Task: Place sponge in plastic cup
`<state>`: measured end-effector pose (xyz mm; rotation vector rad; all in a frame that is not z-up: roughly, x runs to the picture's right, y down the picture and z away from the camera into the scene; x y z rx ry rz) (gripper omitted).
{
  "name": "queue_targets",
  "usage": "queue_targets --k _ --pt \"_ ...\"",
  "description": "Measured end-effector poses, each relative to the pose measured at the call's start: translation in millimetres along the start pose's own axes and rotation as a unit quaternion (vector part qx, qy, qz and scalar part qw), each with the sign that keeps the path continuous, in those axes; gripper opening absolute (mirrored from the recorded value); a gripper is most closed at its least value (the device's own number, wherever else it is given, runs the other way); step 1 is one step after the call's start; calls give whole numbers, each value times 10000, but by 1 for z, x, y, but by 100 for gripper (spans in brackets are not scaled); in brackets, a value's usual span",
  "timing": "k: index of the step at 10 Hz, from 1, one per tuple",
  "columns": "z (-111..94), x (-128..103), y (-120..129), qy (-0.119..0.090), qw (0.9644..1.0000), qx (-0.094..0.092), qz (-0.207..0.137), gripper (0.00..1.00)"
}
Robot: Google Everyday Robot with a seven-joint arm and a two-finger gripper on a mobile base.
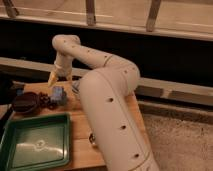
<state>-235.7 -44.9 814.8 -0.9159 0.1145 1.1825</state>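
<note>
A small blue object (59, 95), probably the sponge, lies on the wooden table (80, 127) at its far left part. My gripper (56, 78) hangs from the white arm (107, 95), points down, and sits just above and behind the blue object. A pale rounded shape (75, 86), perhaps the plastic cup, shows between the blue object and the arm, mostly hidden by the arm.
A dark round bowl (25, 102) stands left of the blue object, with small dark pieces (46, 97) between them. A green tray (35, 145) lies at the front left. A dark wall and a rail run behind the table.
</note>
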Motion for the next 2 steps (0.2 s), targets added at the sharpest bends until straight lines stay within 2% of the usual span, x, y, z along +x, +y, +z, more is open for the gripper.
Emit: queue_targets --k 2 --pt "-19 6 -7 -285 9995 20 116 73"
